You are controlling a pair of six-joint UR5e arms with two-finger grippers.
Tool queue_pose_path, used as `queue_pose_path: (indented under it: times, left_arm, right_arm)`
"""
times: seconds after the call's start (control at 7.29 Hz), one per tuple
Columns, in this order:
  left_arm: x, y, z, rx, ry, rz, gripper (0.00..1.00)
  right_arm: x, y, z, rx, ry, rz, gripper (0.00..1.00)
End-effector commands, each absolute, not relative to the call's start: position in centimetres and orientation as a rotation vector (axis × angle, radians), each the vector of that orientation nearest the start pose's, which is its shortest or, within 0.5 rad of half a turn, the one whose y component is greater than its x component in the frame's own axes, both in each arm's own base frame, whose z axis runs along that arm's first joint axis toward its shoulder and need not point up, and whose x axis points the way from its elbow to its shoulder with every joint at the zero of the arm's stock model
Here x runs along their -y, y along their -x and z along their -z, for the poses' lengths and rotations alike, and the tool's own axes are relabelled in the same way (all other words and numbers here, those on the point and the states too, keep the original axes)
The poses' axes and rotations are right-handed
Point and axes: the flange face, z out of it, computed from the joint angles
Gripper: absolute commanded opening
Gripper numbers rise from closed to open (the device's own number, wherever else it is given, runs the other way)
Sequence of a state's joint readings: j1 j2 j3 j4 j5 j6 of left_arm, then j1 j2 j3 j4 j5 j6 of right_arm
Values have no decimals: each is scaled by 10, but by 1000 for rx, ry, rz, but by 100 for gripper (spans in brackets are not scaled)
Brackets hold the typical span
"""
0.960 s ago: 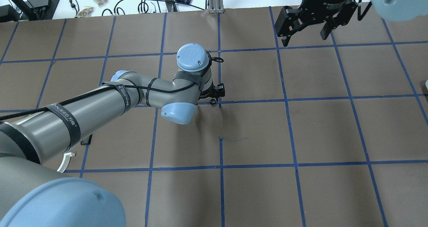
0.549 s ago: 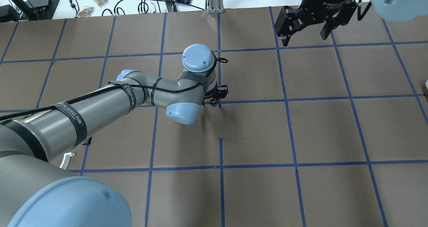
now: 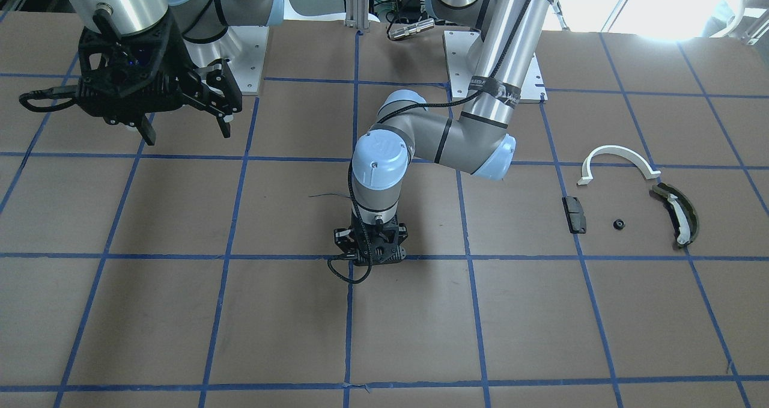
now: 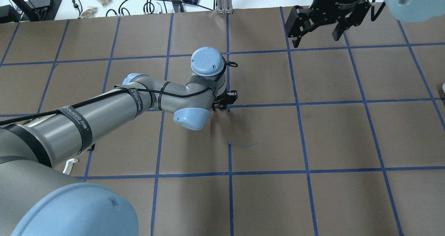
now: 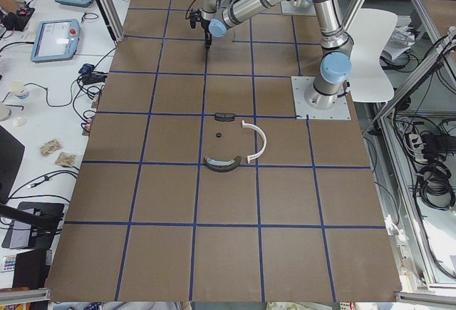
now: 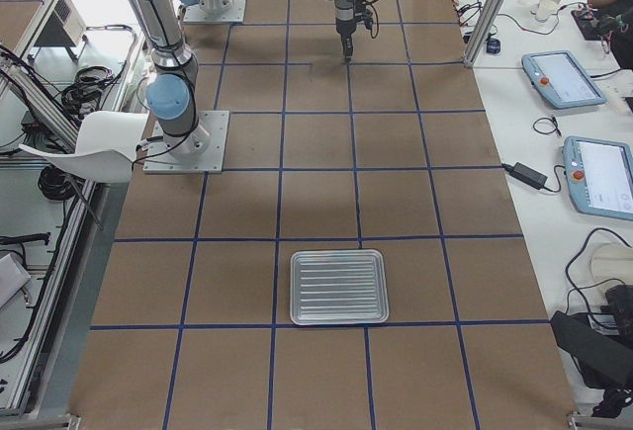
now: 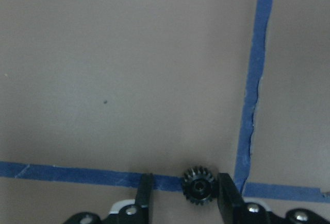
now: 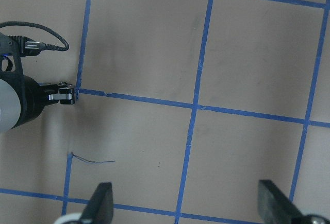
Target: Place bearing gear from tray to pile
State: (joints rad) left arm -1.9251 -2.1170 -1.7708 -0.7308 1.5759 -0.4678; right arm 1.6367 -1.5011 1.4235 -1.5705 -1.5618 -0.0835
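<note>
Gear (image 7: 199, 185): small, black, toothed. Lies flat on worktop (image 7: 129, 80) at a tape crossing, mid-table, well right of the pile (image 3: 614, 224). Left tool (image 7: 184, 183) straddles it, narrow but not pinching. Probably light, rigid and prone to rolling: grip across the toothed rim. Right tool (image 3: 188, 135) spread wide, empty.

Table (image 4: 330, 131) brown; tape grid (image 4: 299, 104) blue. Gear (image 7: 199, 186) black. Left gripper (image 7: 184, 192), right gripper (image 4: 316, 39) black. Left arm (image 4: 104, 111) grey, light-blue caps. Tray (image 6: 338, 253) silver, ribbed. Arc (image 3: 619, 150) white. Curved piece (image 3: 679, 213) olive-green, white insert. Block (image 3: 575, 214) black.
</note>
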Motion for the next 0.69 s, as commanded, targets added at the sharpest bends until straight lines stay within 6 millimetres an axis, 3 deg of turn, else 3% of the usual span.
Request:
queue_pose_path:
  times: [0.0, 0.14, 0.27, 0.41, 0.55]
  left_arm:
    - [524, 348, -167, -3152, 141, 96, 8]
    - [524, 348, -179, -3157, 115, 116, 0]
    - [529, 344, -197, -3155, 98, 115, 0]
    - [548, 327, -225, -3123, 35, 79, 0]
    - [565, 298, -250, -3088, -4, 29, 0]
  right_arm:
    - [518, -169, -525, -3123, 236, 123, 100]
    - [519, -168, -525, -3123, 236, 125, 100]
    - [519, -168, -526, -3123, 236, 127, 100]
    - [518, -168, -527, -3123, 236, 128, 100]
    - [518, -168, -527, -3123, 236, 128, 100]
